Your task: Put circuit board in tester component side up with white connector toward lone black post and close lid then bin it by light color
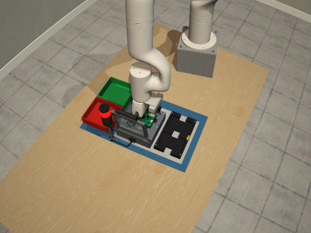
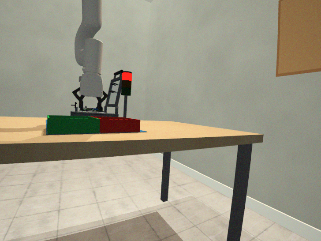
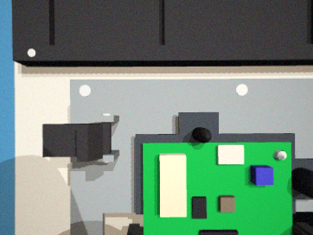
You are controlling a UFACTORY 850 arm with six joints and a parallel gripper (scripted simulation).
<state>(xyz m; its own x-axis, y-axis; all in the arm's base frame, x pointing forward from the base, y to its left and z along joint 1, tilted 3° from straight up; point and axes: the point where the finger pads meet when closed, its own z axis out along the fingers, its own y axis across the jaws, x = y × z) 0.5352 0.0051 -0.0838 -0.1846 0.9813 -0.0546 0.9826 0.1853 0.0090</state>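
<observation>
Over the middle stretch of the worktop, the circuit board lies flat in the tester, its parts facing up. My claw is down around it, pinching the board by two opposite ends, with its fingers set wide.

Just beyond one end of the board stands the hook; off the other end, the lid is raised and leaning back. At the board's tray side, a black post stands beside its edge.

Next to the tester, toward the right long edge in the top view, lies the black tray. On the other side, toward the left long edge, sit the green bin and the red bin, side by side, the green one closer to the edge where my base stands. Beside the red bin, the signal light glows red. Under it all, the blue mat stays well inside the worktop's corners.
</observation>
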